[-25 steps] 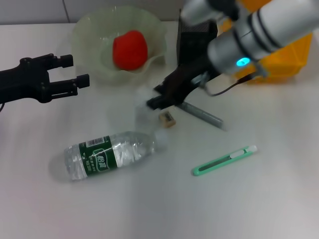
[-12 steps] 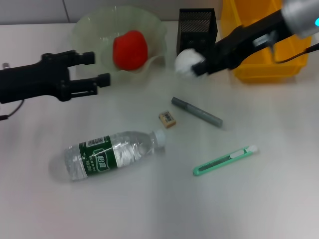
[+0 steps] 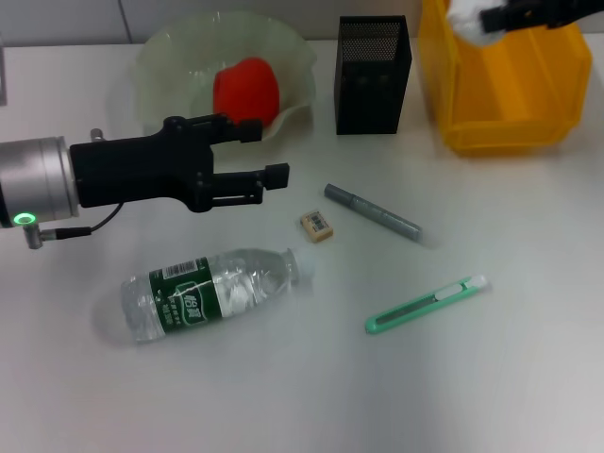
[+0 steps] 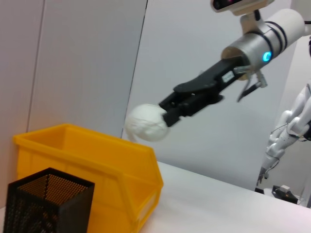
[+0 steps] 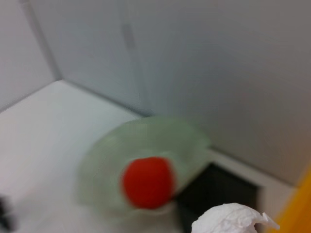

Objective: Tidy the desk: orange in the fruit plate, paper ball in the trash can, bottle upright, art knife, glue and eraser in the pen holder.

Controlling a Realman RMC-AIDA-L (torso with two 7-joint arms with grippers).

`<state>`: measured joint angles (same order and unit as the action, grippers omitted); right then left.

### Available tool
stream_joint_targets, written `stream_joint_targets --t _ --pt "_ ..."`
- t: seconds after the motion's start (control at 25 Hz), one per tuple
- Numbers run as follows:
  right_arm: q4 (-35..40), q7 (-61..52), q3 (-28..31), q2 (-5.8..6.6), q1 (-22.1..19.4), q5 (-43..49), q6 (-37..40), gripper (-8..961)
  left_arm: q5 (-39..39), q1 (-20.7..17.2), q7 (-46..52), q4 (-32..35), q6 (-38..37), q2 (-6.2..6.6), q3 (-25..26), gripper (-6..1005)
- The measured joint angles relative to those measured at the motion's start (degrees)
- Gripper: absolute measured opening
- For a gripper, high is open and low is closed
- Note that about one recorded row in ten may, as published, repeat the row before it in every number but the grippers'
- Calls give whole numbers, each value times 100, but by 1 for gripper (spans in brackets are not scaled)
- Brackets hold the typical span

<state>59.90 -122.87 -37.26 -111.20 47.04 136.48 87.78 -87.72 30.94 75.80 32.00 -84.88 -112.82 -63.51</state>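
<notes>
Head view
Right gripper [image 3: 493, 19]: at the far right corner of the counter, over the yellow bin [image 3: 510, 104], its fingers pinching the paper ball [image 3: 464, 17].
Paper ball: white and crumpled, held above the bin's open top, just over its left rim.
Left gripper [image 3: 267, 153]: reaches in from the left edge, its fingers spread, with nothing between them, just in front of the fruit plate [image 3: 170, 66].
Orange [image 3: 246, 92]: a red-orange fruit lying in the pale green fruit plate at the far side.
Pen holder [image 3: 373, 87]: black mesh, upright, between the plate and the bin.
Bottle [image 3: 212, 293]: lies on its side near the left edge, cap pointing right.
Eraser [image 3: 317, 225]: small, tan, mid-counter, just behind the bottle cap.
Glue [image 3: 374, 212]: a grey stick lying flat beside the eraser.
Art knife [image 3: 427, 303]: green, lying flat towards the near right.

Left wrist view
Right gripper [image 4: 171, 110]: extended in the air, clamped on the paper ball [image 4: 146, 123] above the yellow bin [image 4: 92, 170].
Pen holder [image 4: 46, 201]: stands in front of the bin.

Right wrist view
Paper ball [image 5: 233, 219]: close to the camera.
Orange [image 5: 147, 181]: sits in the fruit plate [image 5: 102, 160], blurred.
</notes>
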Motion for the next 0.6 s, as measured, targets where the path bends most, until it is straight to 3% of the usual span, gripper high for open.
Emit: stream_joint_targets --t 0.4,0.6 --pt "-310 -170 -22 -35 -4 595 -1421 388 -8 108 62 -1 3 -76 -22 785" --pt "-457 -174 -86 -42 27 658 -1734 387 -8 114 65 0 -14 -82 18 785"
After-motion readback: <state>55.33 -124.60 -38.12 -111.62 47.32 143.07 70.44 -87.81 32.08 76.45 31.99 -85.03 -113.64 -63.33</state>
